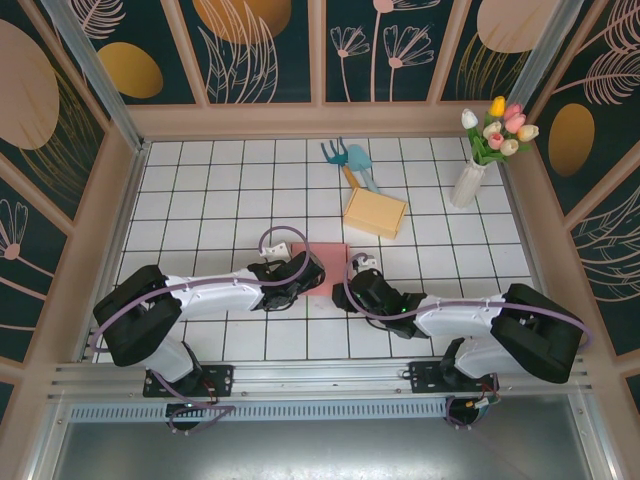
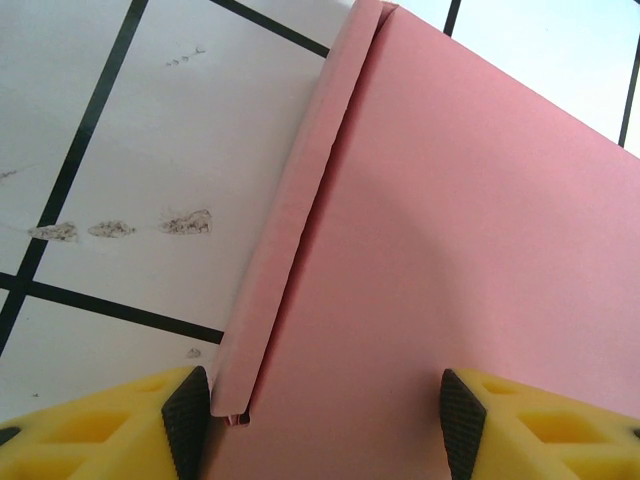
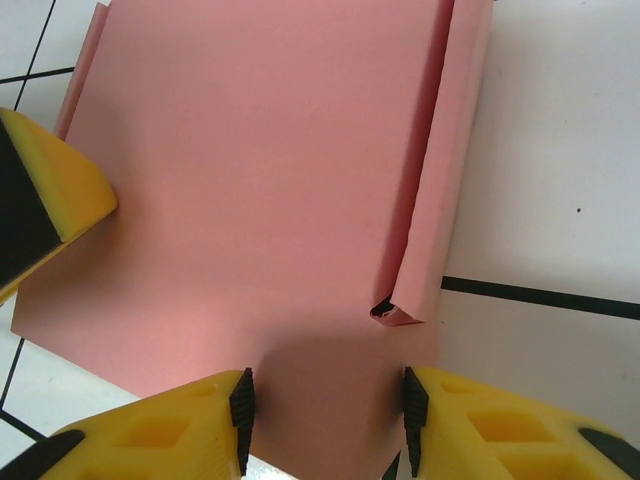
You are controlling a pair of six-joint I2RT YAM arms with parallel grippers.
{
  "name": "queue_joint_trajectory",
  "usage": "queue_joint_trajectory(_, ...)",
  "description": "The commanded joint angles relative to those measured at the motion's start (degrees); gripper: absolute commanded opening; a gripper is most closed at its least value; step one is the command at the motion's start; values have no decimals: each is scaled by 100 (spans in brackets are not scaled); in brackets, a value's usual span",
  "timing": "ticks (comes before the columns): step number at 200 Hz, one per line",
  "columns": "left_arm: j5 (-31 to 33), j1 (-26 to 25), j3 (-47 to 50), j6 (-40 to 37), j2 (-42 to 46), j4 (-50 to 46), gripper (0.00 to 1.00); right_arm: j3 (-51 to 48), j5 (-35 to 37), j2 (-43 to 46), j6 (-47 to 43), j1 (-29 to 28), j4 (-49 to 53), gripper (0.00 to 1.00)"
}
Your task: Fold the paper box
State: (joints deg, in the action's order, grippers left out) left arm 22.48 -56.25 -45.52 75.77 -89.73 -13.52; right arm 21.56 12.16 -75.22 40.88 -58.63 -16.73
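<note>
Behind pink box (image 1: 328, 262), yellow box (image 1: 375, 213), vase (image 1: 467, 183)

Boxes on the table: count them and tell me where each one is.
2. The pink paper box lies flat mid-table; the tan box sits behind it, left of the vase. None appears hidden.

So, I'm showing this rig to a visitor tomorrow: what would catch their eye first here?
The flat pink paper box in the middle of the tiled table, with the left pincer and right pincer at it from either side, jaws apart. Then the vase of tulips at the back right, and a tan box just behind the pink one.
</note>
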Motion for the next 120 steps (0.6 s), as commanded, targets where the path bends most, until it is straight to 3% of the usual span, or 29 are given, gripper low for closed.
queue_joint_trajectory(1, 82, 6, 146, 104, -114, -266, 63, -85, 59, -54, 30, -81, -161, 45)
queue_joint_trajectory(120, 188, 4, 129, 115, -238, -272, 63, -332, -364, 332, -52, -96, -571, 38)
